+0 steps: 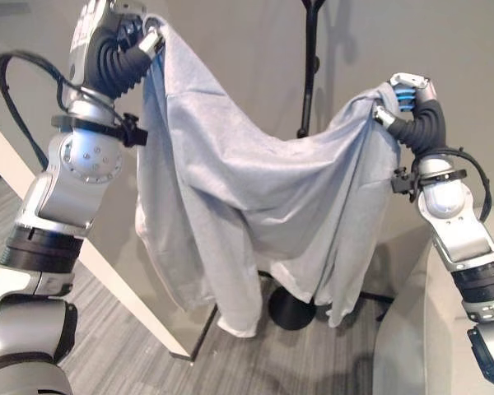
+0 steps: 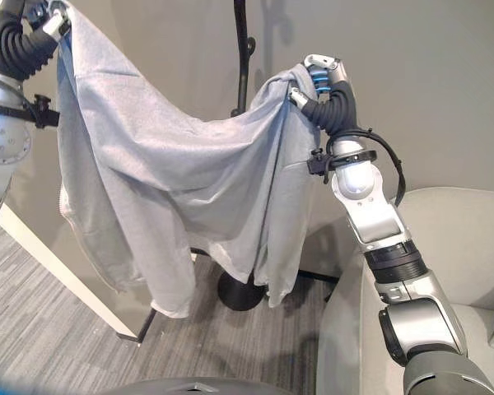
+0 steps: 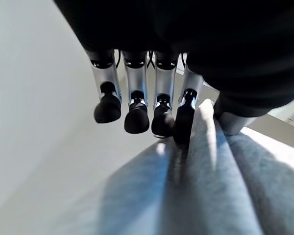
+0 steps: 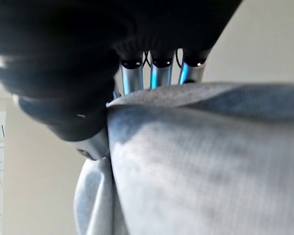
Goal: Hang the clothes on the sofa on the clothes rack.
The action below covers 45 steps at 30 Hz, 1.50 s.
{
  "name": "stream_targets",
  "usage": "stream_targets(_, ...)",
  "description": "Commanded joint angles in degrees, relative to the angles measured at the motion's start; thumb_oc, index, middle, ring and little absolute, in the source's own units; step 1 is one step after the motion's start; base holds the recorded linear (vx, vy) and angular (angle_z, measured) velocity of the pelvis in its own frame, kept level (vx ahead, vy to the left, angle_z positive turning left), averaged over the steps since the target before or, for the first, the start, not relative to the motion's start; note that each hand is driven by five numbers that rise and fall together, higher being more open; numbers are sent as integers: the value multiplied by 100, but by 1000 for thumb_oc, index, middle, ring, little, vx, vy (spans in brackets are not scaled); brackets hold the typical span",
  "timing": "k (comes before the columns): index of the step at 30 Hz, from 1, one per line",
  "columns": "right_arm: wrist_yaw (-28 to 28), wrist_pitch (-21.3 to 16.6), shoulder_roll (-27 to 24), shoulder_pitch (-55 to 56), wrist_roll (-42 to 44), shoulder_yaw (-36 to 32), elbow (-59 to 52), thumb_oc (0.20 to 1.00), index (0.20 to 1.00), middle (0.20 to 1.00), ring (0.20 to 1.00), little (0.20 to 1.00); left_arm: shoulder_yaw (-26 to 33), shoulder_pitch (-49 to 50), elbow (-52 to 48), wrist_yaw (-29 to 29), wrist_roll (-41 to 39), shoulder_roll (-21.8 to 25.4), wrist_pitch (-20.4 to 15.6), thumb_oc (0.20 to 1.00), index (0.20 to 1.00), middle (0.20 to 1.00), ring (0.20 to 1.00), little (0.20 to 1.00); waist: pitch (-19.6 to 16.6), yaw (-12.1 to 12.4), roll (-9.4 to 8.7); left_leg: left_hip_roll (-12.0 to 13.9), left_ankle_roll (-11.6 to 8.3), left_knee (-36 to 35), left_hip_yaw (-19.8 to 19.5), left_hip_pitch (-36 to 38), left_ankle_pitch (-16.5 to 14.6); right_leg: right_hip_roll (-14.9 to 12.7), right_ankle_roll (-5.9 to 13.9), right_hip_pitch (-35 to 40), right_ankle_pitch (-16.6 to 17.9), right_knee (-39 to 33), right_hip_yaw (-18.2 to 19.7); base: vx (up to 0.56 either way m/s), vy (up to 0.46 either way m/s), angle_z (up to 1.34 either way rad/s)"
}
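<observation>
A light grey garment (image 1: 255, 189) hangs spread wide between my two raised hands. My left hand (image 1: 119, 33) holds one upper corner high at the left; in its wrist view the curled fingers (image 3: 137, 107) and thumb pinch a fold of the cloth (image 3: 210, 186). Lower, at the right, my right hand (image 1: 407, 90) grips the other corner, and in the right wrist view the cloth (image 4: 210, 166) drapes over its fingers (image 4: 157, 73). The black clothes rack pole (image 1: 311, 66) rises behind the garment, between the hands. Its round base (image 1: 292, 311) shows below the hem.
A light sofa (image 2: 477, 239) stands at the lower right, close to my right arm. A white slanted panel (image 1: 107, 280) runs down at the left to the grey carpet (image 1: 230, 362). A plain wall stands behind the rack.
</observation>
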Motion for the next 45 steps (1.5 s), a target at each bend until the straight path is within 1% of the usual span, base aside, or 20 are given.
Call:
stream_targets(1,-313,-158,-331,-720,-65,-95,145,200,200,200,200,200,-250,-873,606,228,-125,263,6,200,200,200,200,200,-221,64,-116,246,-254,67,-16,100,-460,-669,683,-11,-114,94,-165,-9,80,1)
stream_targets(5,-441,-159,-507,-813,3,-148,232,200,200,200,200,200,-712,-1407,977,212,-239,257,29,200,200,200,200,200,-162,39,-145,110,-167,69,9,24,-477,-787,794,-155,7,107,-89,-7,116,-2)
stream_targets(9,-507,-141,-568,-832,5,-212,300,200,200,200,200,200,-881,-1579,1040,196,-238,215,44,200,200,200,200,200,-110,41,-172,-10,-77,94,17,-17,-516,-899,869,-282,79,222,-15,-2,108,-10)
stream_targets(11,-559,-109,-624,-840,-11,-261,342,200,200,200,200,200,-940,-1651,1033,176,-274,100,60,200,200,200,200,200,27,13,-136,-98,53,128,-10,9,-572,-1005,912,-668,191,992,192,-35,169,-16)
stream_targets(14,-657,-62,-780,-1051,-38,-213,414,200,200,200,200,200,-1048,-1728,1118,191,-307,49,97,200,200,200,200,200,304,-82,-58,-203,233,245,-99,35,-610,-998,834,-1260,819,2066,545,-68,148,-9)
stream_targets(16,-741,-106,-739,-1109,26,-221,472,200,200,200,200,200,-1009,-1700,1119,180,-332,42,97,200,200,200,200,200,454,-53,24,-183,290,357,-59,-29,-666,-961,760,-1654,704,2600,525,11,110,-7)
stream_targets(17,-733,-66,-743,-1049,7,-310,487,200,200,200,200,200,-911,-1538,1058,134,-302,27,107,200,200,200,200,200,431,-40,3,-220,283,314,1,94,-773,-1041,700,-1795,493,2333,245,142,50,-9)
stream_targets(19,-743,-62,-778,-1087,-5,-341,495,200,200,200,200,200,-864,-1451,1005,118,-257,16,105,200,200,200,200,200,433,-78,10,-210,249,247,4,201,-811,-979,672,-1775,402,1957,48,172,-18,-24)
stream_targets(24,-827,-69,-938,-1231,27,-332,653,200,200,200,200,200,-611,-1096,847,164,-208,120,91,200,200,200,200,200,532,-201,-84,-110,64,75,70,621,-976,-658,872,-1926,761,198,-619,222,-123,-11)
stream_targets(27,-735,-34,-972,-1122,58,-383,571,200,200,200,200,200,-389,-817,664,154,-230,95,74,200,200,200,200,200,344,-232,-195,46,-37,67,68,738,-1104,-569,808,-1702,833,135,-546,261,-190,4)
stream_targets(28,-733,-34,-975,-1117,60,-378,569,200,200,200,200,200,-377,-798,654,154,-228,91,77,200,200,200,200,200,335,-233,-182,58,-43,67,67,739,-1109,-558,805,-1700,828,135,-551,184,-131,16)
stream_targets(29,-727,-42,-1011,-1127,83,-391,552,200,200,200,200,200,-360,-781,626,163,-243,54,83,200,200,200,200,200,277,-247,-187,164,-82,69,46,771,-1099,-521,759,-1652,828,160,-529,277,-226,14)
stream_targets(30,-701,-72,-1098,-1136,131,-387,460,200,200,200,200,200,-322,-753,584,186,-322,-21,91,200,200,200,200,200,187,-305,-143,399,-179,84,7,825,-1075,-388,666,-1607,699,258,-504,331,-281,20)
stream_targets(32,-686,-79,-1174,-1150,148,-383,425,200,200,200,200,200,-272,-727,560,191,-373,-46,97,200,200,200,200,200,139,-342,-76,539,-243,117,-14,815,-1067,-301,595,-1610,584,340,-530,212,-216,15)
stream_targets(33,-678,-129,-1236,-1140,204,-414,374,200,200,200,200,200,-196,-668,491,194,-482,-115,68,200,200,200,200,200,104,-363,-45,740,-364,384,-67,749,-935,-143,463,-1542,394,424,-520,180,-218,1)
stream_targets(35,-648,-182,-1295,-1148,250,-420,328,200,200,200,200,200,-125,-593,417,122,-495,-94,78,200,200,200,200,200,67,-346,-21,879,-457,849,-106,592,-632,29,331,-1333,264,325,-553,195,-235,-5)
stream_targets(37,-638,-237,-1345,-1073,289,-484,292,200,200,200,200,200,-13,-455,319,46,-508,-110,79,200,200,200,200,200,88,-300,-58,926,-530,1581,-174,335,-223,181,188,-1019,126,161,-546,167,-213,-11)
stream_targets(40,-656,-271,-1405,-1020,329,-577,229,200,200,200,200,200,111,-327,136,-14,-504,-141,86,200,200,200,200,200,302,-227,-230,855,-477,3058,-460,-382,309,207,-59,-685,-29,109,-559,74,-175,-11)
stream_targets(42,-676,-259,-1387,-960,339,-615,261,200,200,200,200,200,146,-295,111,-16,-524,-170,74,200,200,200,200,200,383,-243,-303,905,-418,3296,-379,-738,280,153,-79,-579,-116,101,-600,60,-61,-4)
stream_targets(45,-652,-262,-1376,-955,359,-622,245,200,200,200,200,200,109,-360,149,-10,-483,-200,68,200,200,200,200,200,400,-169,-377,888,-382,2499,-213,-961,-238,21,34,-458,-195,91,-572,136,67,-4)
